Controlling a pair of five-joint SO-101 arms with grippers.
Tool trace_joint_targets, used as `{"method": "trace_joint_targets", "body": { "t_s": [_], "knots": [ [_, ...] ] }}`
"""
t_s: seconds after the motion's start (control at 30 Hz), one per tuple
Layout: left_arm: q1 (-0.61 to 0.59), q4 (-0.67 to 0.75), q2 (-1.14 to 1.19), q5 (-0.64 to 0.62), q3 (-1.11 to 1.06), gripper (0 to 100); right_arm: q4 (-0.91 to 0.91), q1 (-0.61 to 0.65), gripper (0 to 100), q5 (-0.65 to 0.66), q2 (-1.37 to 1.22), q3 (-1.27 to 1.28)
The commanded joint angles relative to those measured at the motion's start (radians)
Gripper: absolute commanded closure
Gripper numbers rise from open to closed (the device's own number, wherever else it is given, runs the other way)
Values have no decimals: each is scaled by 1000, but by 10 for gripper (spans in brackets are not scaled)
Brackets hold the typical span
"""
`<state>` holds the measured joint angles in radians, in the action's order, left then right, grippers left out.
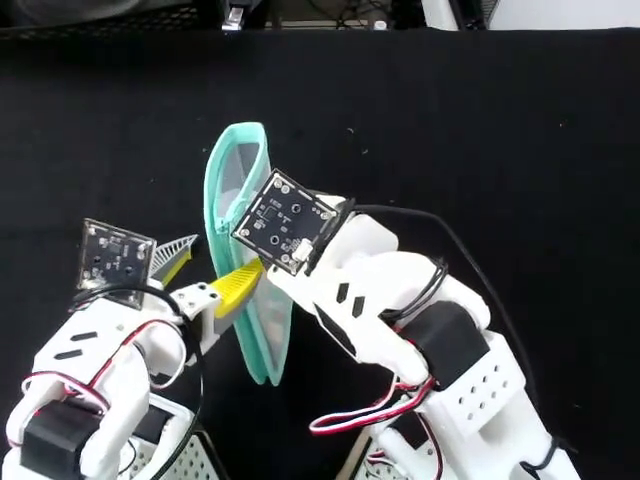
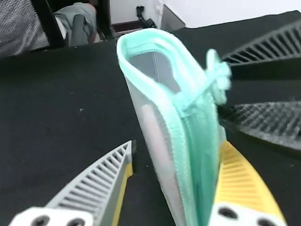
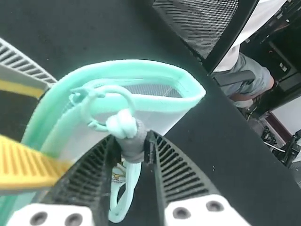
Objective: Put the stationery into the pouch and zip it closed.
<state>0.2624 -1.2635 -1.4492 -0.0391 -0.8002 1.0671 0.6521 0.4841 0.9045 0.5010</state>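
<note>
The pouch (image 2: 160, 117) stands on its long edge on the desk (image 1: 480, 130), near the middle of the work area and between the two arms. It is a slim case with translucent white mesh walls and a mint-green woven zip band along its upper edge. Away from the arms the band gapes in a rounded loop; nearer them the two sides lie together, so the zip is judged partly drawn. A pale elongated shape (image 2: 151, 134) shows through the mesh wall and is probably stationery already loaded, though its type cannot be determined. No loose stationery is seen on the desk. Remaining work, by this reading: draw the slider along the open stretch to the end. The zip pull (image 3: 123, 127) is a knotted mint cord with a round loop, soft and limp. The right pincer (image 3: 134, 141), with black ribbed fingers, is pressed together on the grey tab just beneath the knot. The left pincer (image 2: 176, 146) is spread around the pouch's near end: its yellow finger (image 2: 240, 179) lies against one wall, while its white latticed finger (image 2: 101, 181) stands apart from the other. The desk surface is black, matte cloth.
</note>
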Motion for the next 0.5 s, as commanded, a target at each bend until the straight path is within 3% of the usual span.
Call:
{"method": "trace_joint_targets", "body": {
  "t_s": [0.0, 0.23, 0.33, 0.47],
  "knots": [
    [-65, 37, 0, -3, 44, 710, 15, -15, 986, 6, 18, -36],
    [-47, 133, 5, -2, 12, 715, 26, -15, 986, 6, 19, -36],
    [-27, 167, 5, 54, -27, 734, 28, -15, 986, 6, 19, -36],
    [-30, 169, -5, 149, -56, 948, 49, -17, 986, 6, 28, -59]
  ]
}}
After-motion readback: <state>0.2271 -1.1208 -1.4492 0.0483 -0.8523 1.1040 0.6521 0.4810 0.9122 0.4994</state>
